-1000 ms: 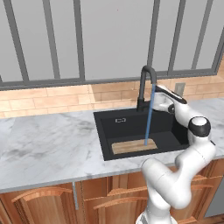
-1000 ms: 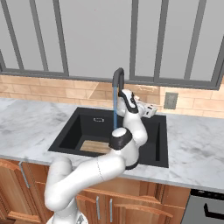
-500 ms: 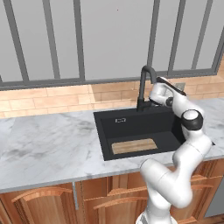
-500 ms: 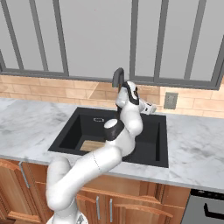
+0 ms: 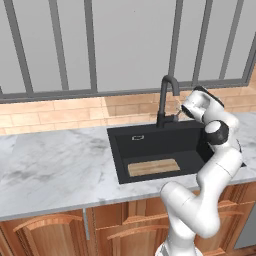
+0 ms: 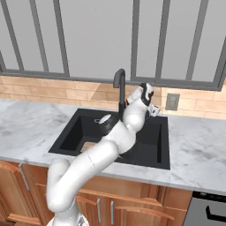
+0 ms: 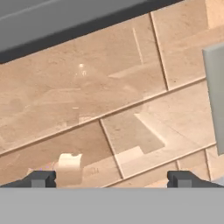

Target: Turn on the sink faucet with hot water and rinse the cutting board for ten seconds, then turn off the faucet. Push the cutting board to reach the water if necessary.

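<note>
Gripper (image 7: 111,178) spread wide, holding nothing, up by sink faucet (image 5: 165,100) at sink (image 5: 150,142) back edge; cutting board (image 5: 153,166) well below, near front wall.

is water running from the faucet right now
No, the faucet spout has no stream under it, and the board lies in the sink with nothing falling on it.

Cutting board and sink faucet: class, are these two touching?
Apart. In the left base view the cutting board lies on the sink's floor, bare basin between it and the sink faucet.
</note>
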You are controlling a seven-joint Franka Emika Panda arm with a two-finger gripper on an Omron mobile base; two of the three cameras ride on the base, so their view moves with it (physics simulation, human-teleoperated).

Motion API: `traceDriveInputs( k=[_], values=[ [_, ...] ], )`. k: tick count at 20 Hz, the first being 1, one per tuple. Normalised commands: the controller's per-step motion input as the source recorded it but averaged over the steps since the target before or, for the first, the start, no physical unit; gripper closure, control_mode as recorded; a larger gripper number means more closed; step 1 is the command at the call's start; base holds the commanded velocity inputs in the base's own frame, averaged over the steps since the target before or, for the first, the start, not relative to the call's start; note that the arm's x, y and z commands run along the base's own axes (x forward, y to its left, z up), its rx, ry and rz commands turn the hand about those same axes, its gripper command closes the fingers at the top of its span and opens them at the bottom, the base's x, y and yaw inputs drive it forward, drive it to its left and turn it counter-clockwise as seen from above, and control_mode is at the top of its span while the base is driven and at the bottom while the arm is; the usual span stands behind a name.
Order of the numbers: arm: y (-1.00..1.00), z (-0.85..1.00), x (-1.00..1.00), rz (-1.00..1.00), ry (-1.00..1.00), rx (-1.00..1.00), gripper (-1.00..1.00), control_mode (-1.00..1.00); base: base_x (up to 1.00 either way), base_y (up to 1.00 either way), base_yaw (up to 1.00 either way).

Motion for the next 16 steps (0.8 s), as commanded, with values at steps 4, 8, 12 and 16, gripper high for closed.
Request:
traceDriveInputs(
  k=[4,8,12,16],
  values=[
    [-0.52,0.2,-1.0,0.0,0.11,0.0,-1.0,-1.0,0.0,0.0,0.0],
    [-0.67,0.0,-1.0,0.0,0.05,0.01,-1.0,-1.0,0.0,0.0,0.0],
    [-0.75,0.0,-1.0,0.0,0.06,0.02,-1.0,-1.0,0.0,0.0,0.0],
    [-0.5,0.08,-1.0,0.0,0.11,0.0,-1.0,-1.0,0.0,0.0,0.0]
  ],
)
